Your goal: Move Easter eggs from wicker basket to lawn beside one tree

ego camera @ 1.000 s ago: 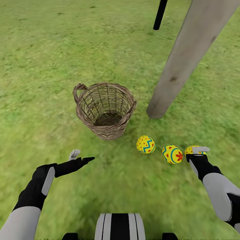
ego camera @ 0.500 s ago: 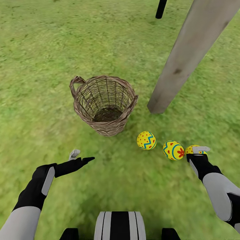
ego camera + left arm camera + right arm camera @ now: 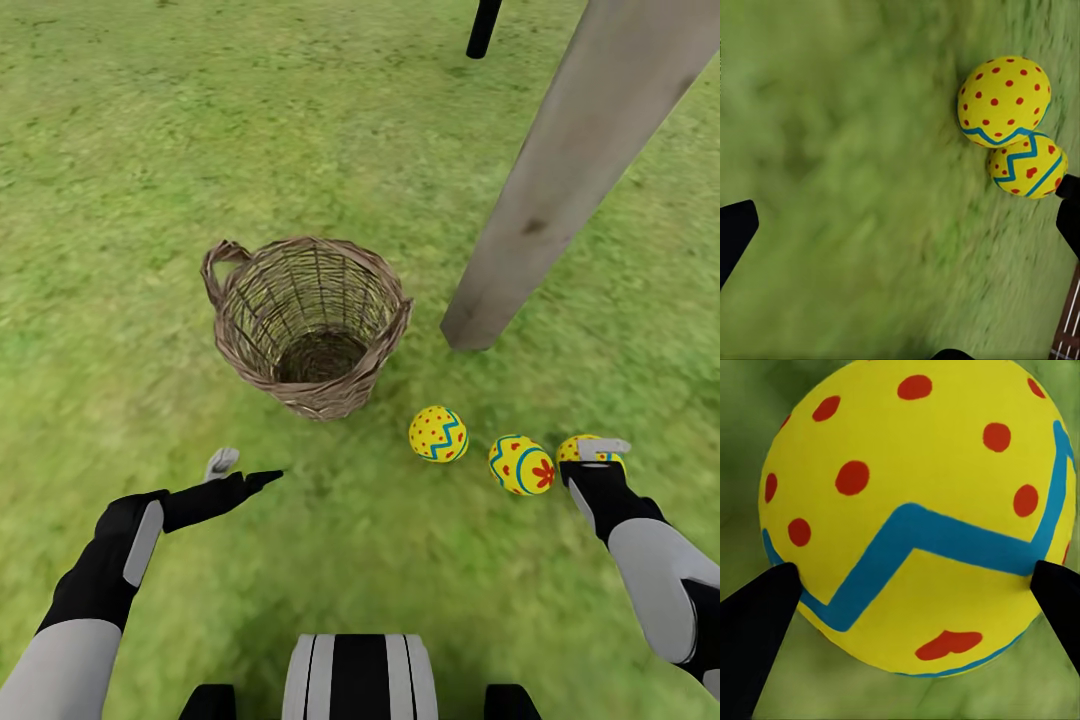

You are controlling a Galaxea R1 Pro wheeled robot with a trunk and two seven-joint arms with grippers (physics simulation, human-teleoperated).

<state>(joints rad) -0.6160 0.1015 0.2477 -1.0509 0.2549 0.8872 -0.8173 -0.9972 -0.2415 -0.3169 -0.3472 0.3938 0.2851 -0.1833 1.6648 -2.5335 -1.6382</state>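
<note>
Right gripper (image 3: pixel 592 452) is pinching the third egg (image 3: pixel 916 514) near the tree trunk (image 3: pixel 560 190), two eggs (image 3: pixel 437 433) lying beside it; basket (image 3: pixel 306 325) looks empty. Left gripper (image 3: pixel 245 470) is hanging spread. Next: release, retract.

Bright, even light; perhaps slightly blurred

Your right claw (image 3: pixel 598 452) covers most of the third yellow dotted egg (image 3: pixel 572 449). The thick grey-beige tree trunk (image 3: pixel 560 190) runs off the top edge. The mottled green lawn (image 3: pixel 855 180) blurs at your left wrist.

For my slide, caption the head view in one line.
Right gripper clasps the third Easter egg beside two others near the tree; wicker basket empty.
</note>
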